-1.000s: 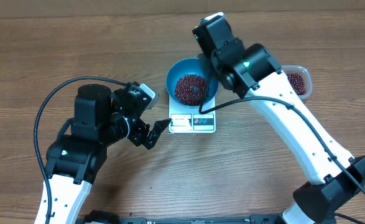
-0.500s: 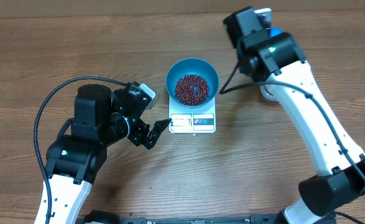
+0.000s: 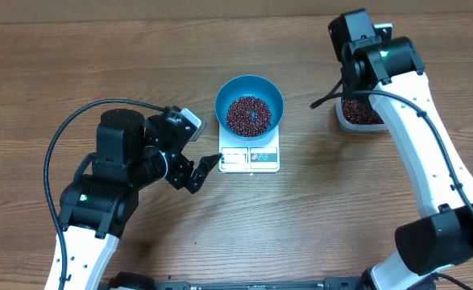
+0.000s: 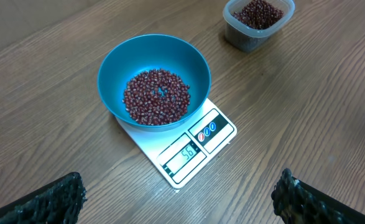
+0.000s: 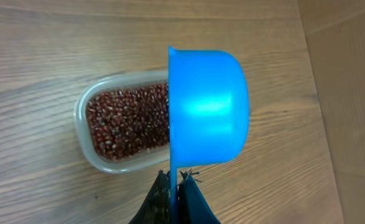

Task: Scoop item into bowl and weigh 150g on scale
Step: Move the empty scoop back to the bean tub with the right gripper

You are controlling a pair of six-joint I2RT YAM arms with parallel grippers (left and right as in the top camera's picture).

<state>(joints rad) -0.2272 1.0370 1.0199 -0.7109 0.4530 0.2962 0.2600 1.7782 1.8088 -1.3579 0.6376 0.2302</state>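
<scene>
Bowl lies just ahead of left pincer.

The left arm and right arm wear white shells with black joint housings. A black cable loops at the left arm's 10 o'clock. The fingers are black and knobbly.

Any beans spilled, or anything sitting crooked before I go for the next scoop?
Nothing stands out. The beans lie inside the blue bowl, which sits level on the scale, display unblocked. No loose beans show on the table nearby. The clear tub stands upright, with the right gripper holding the blue scoop over it.
</scene>
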